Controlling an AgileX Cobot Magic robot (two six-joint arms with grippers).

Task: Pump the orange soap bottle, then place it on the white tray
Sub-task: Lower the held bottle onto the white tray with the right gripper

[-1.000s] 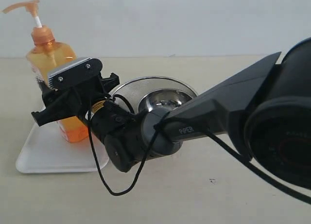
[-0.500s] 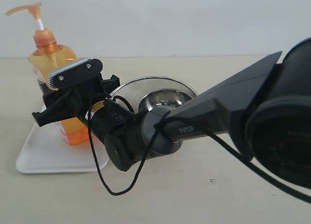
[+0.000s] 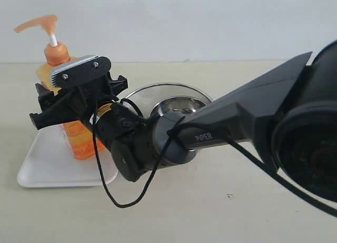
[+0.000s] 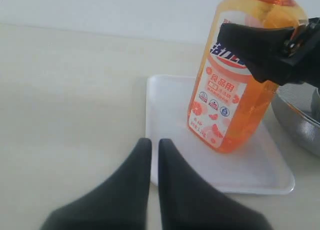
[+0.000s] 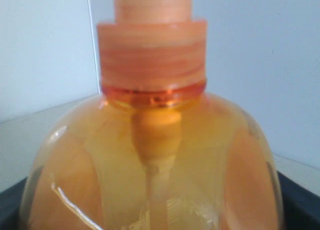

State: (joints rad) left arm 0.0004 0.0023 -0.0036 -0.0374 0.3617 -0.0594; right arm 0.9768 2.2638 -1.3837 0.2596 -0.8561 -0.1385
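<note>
The right gripper [image 3: 45,103] has slid up to the shoulder of the orange soap bottle [image 3: 79,138], jaws straddling it; they are loosening. The bottle stands on the white tray [image 3: 46,170], so only the release looks left. The left gripper [image 4: 154,146] idles, jaws together.

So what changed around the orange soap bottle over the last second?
The top of the tall clear-orange plastic pump bottle shifted right and down in the exterior view, while the right gripper straddling it rose to its shoulder. The grip loosened. The flat white tray and round steel strainer bowl stayed put.
</note>
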